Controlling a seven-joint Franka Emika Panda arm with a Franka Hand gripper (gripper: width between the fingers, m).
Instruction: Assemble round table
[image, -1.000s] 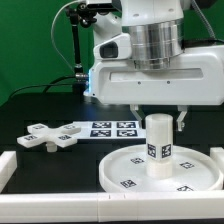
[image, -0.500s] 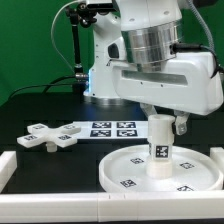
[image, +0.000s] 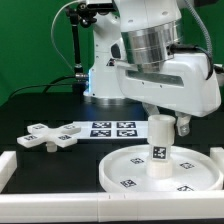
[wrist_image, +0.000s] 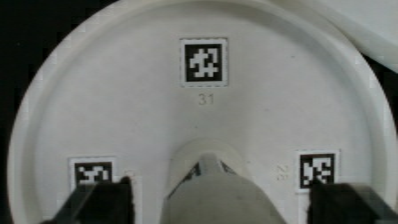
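The round table's white rimmed disc (image: 125, 172) lies at the front on the exterior view's right. The short cylinder leg (image: 160, 148) stands upright in its centre socket. My gripper (image: 160, 121) hangs over the leg's top, with one finger (image: 182, 122) showing just clear of its side. In the wrist view the leg (wrist_image: 222, 185) stands between my dark fingers (wrist_image: 103, 200), with a gap on each side, over the disc (wrist_image: 107, 110). My gripper (wrist_image: 226, 203) is open. The cross-shaped foot (image: 45, 136) lies on the black table at the exterior view's left.
The marker board (image: 112, 128) lies flat behind the disc, between it and the foot. A white rail (image: 6, 165) stands at the exterior view's left, and a white border (image: 70, 207) runs along the front. The robot's base and cables stand at the back.
My hand has turned about the leg's axis since one second ago and now sits skewed over it. In the last half second it barely moved. The leg has turned in its socket; the disc has stayed put.
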